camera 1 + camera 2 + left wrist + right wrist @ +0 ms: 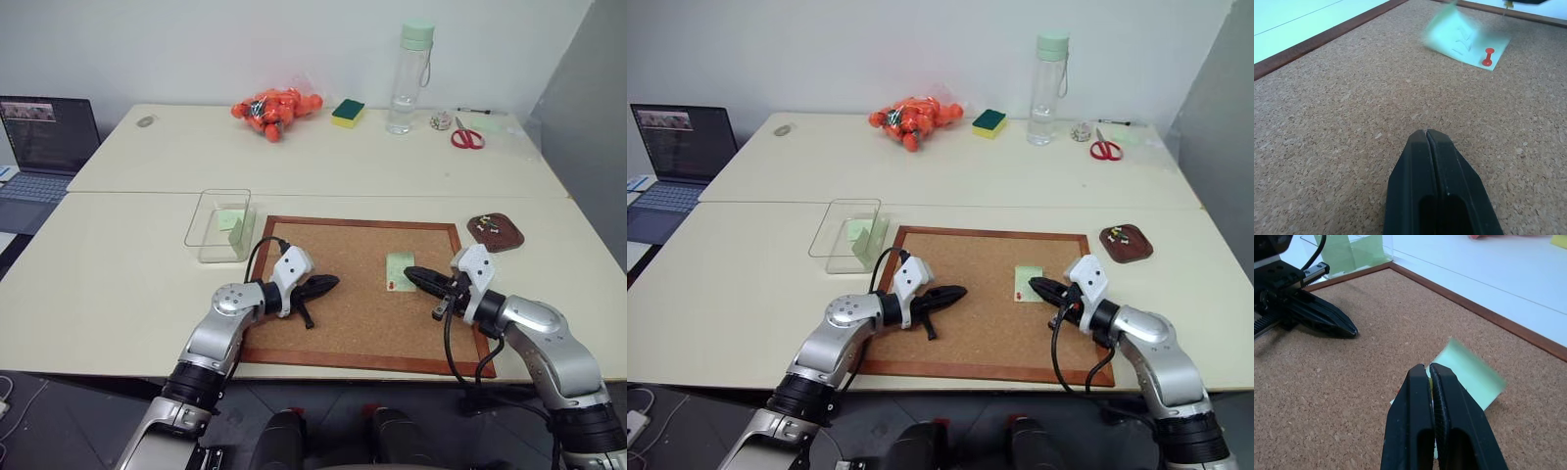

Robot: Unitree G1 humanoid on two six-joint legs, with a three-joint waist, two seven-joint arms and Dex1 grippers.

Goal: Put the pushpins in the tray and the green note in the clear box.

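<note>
Green note lies on the corkboard, right of centre, one red pushpin through its near edge. Right pincer clenched at the note's right edge — a small pale bit may sit between the tips. Left pincer clenched, empty. Note's thin, floppy — take a free edge. Writing on it unreadable.

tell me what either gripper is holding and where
right gripper: likely a pushpin, a tiny yellow-green bit pinched at the very tips of its fingers. left gripper: shut, nothing held
</note>
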